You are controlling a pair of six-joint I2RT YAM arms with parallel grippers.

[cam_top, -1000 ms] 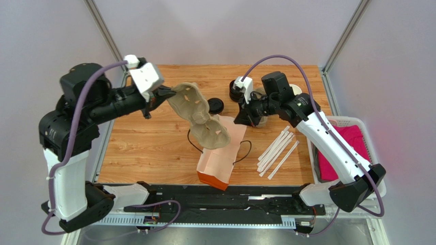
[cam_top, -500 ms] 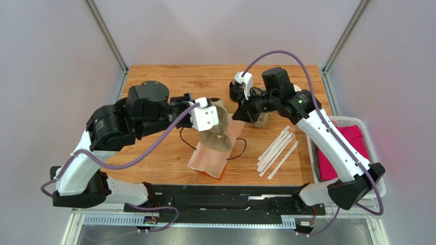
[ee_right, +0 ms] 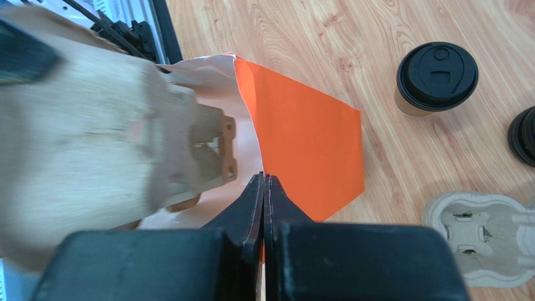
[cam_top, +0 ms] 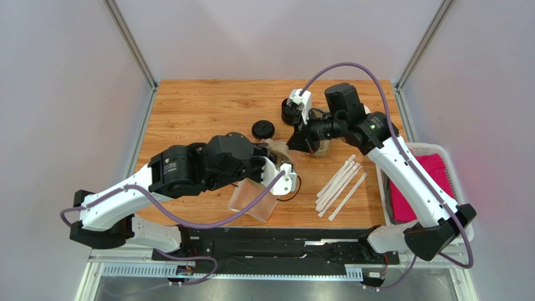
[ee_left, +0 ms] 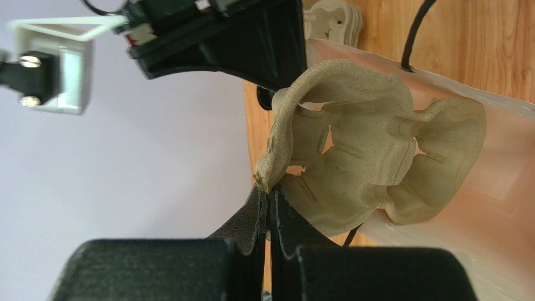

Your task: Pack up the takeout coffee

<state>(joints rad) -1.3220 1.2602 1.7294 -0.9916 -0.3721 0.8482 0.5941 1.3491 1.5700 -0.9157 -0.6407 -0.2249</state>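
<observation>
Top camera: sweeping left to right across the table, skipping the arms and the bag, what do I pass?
Takeout coffee → stack of black lids → white sticks → basket holding a pink cloth.

Pulp cup carrier (ee_left: 370, 169) sits partly inside orange paper bag (ee_right: 308, 157) on wood table (cam_top: 201, 106), w/ spare carrier (ee_right: 483, 241), black lid stack (ee_right: 524, 137) & white straws (cam_top: 339, 183) nearby, pink cloth (cam_top: 436, 168) in white basket (cam_top: 433, 148) at rt.

A paper bag (cam_top: 252, 202) sits near the front middle of the tabletop (cam_top: 194, 106), a cup carrier (ee_left: 377, 169) partly inside it. The takeout coffee (cam_top: 263, 130) stands behind the bag; straws (cam_top: 340, 182) lie to its right.
</observation>
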